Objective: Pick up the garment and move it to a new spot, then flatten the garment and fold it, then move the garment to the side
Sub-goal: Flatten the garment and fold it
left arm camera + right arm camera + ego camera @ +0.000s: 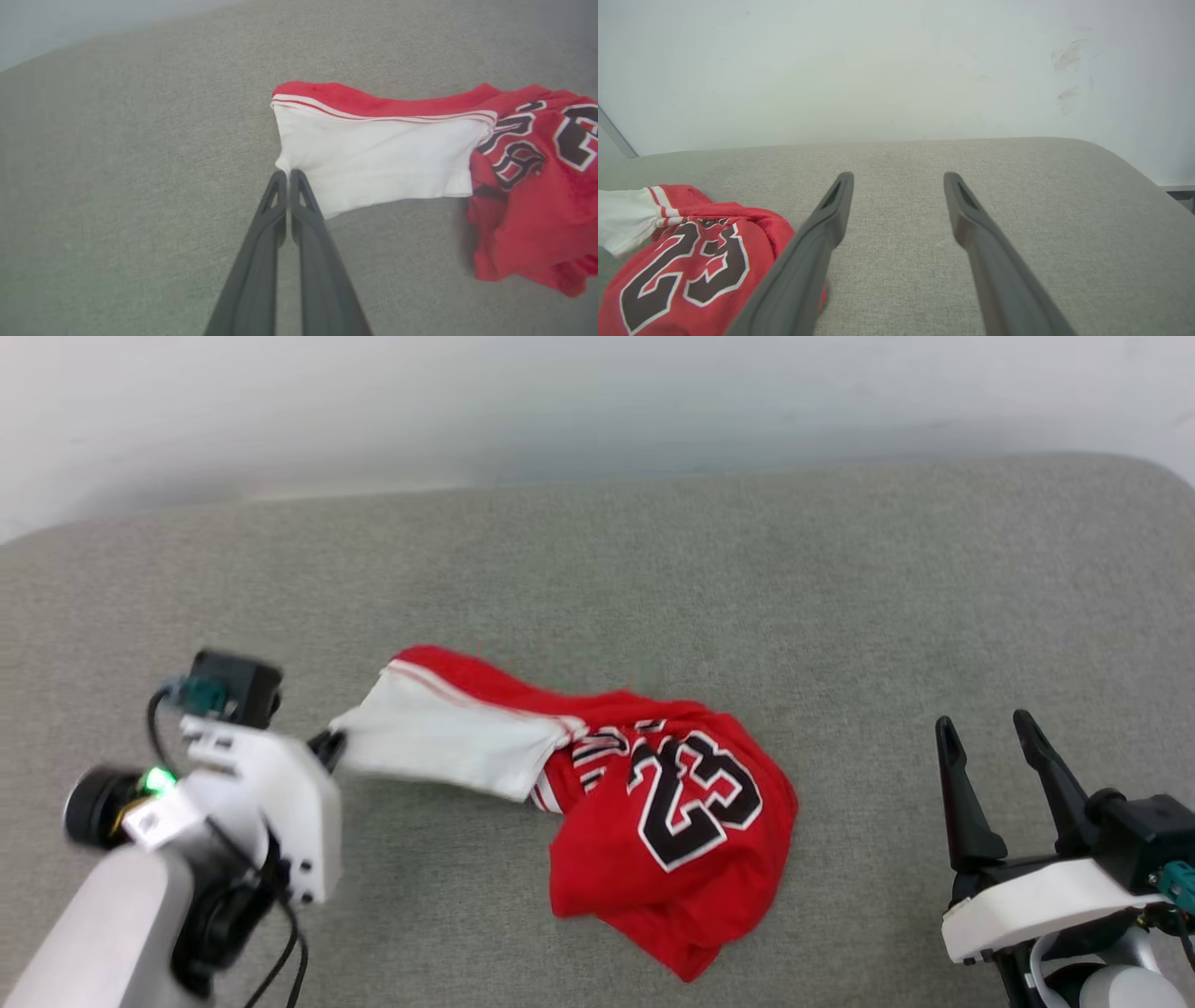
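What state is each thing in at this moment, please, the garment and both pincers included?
garment: crumpled on the grey cushion, "23" print facing up, not yet flattened.
white sleeve: stretched out from the heap, its corner pinched.
left pincer: shut on the sleeve's corner.
right pincer: open, empty, apart from the garment.
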Available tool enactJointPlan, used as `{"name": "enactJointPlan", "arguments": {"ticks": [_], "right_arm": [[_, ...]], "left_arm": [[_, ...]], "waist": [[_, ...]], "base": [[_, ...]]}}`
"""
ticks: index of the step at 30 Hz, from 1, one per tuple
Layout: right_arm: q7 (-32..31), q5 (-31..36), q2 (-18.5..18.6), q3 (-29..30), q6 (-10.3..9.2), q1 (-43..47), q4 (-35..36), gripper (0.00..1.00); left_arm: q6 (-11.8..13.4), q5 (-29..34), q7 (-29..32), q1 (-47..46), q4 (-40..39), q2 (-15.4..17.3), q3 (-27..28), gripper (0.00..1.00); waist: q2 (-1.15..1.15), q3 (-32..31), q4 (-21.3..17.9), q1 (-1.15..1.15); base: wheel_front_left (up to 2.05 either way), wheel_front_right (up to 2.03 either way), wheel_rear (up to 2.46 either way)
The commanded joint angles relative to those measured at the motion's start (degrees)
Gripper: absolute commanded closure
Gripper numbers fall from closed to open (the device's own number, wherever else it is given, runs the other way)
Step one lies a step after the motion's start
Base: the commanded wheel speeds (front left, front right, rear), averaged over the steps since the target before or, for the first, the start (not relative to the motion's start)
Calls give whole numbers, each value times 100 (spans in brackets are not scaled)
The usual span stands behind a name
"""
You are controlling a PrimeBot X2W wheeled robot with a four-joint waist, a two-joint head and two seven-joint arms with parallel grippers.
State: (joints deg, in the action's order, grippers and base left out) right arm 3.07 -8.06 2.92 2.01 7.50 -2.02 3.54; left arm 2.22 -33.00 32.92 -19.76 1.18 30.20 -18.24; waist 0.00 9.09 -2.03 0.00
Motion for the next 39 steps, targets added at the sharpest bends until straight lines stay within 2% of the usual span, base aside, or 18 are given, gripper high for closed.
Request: {"name": "enactJointPlan", "arguments": {"ticks": [1, 6, 10, 13, 17, 18, 19, 20, 21, 25, 32, 37, 38, 39], "right_arm": [[-32, 10, -7, 13, -2, 80, 18, 0], [-90, 11, -6, 41, -2, 189, 54, 0], [-142, 41, -6, 49, -2, 242, 91, 0], [-169, 53, -7, 44, -2, 283, 107, 0], [-209, 67, -7, 58, -2, 354, 150, 0], [-218, 68, -6, 66, -2, 375, 165, 0], [-232, 73, -6, 78, -2, 390, 176, 0], [-244, 75, -7, 98, -1, 414, 196, 0], [-247, 59, -7, 132, -1, 457, 221, 0], [-294, 51, -7, 177, -1, 514, 245, 0], [-366, 21, -6, 283, -1, 588, 259, 0], [-443, -44, -6, 413, -2, 619, 190, 0], [-504, -46, -7, 520, -1, 604, 109, 0], [-515, -50, -7, 565, -2, 583, 68, 0]], "left_arm": [[193, -98, 12, 429, -236, 42, 124, 100], [787, -369, 21, 1640, -689, 107, 553, 100], [1082, -707, -23, 2485, -614, -40, 805, 100], [1102, -869, -33, 2790, -428, -131, 855, 100], [935, -1045, -159, 3008, 15, -318, 780, 100], [883, -1052, -189, 3021, 137, -359, 724, 87], [821, -1051, -239, 2985, 211, -414, 670, 51], [757, -1019, -331, 2904, 270, -451, 643, 0], [660, -932, -514, 2777, 349, -493, 583, 0], [592, -597, -1112, 2515, 405, -510, 569, 0], [698, -99, -1961, 2164, 72, -619, 537, 0], [742, 239, -2805, 1930, -221, -863, 471, 0], [729, 444, -3272, 1816, -354, -977, 410, 0], [740, 522, -3406, 1782, -396, -1009, 374, 0]], "waist": [[0, -139, 89, 0], [0, -271, 146, 0], [0, -369, 149, 0], [0, -427, 140, 0], [0, -543, 124, 0], [0, -569, 119, 0], [0, -587, 118, 0], [0, -604, 124, 0], [0, -647, 134, 0], [0, -736, 139, 0], [0, -849, 143, 0], [0, -883, 133, 0], [0, -867, 138, 0], [0, -852, 147, 0]], "base": [[0, 0, 0], [0, 0, 0], [0, 0, 0], [0, 0, 0], [0, 0, 0], [0, 0, 0], [0, 0, 0], [0, 0, 0], [0, 0, 0], [0, 0, 0], [0, 0, 0], [0, 0, 0], [0, 0, 0], [0, 0, 0]]}}
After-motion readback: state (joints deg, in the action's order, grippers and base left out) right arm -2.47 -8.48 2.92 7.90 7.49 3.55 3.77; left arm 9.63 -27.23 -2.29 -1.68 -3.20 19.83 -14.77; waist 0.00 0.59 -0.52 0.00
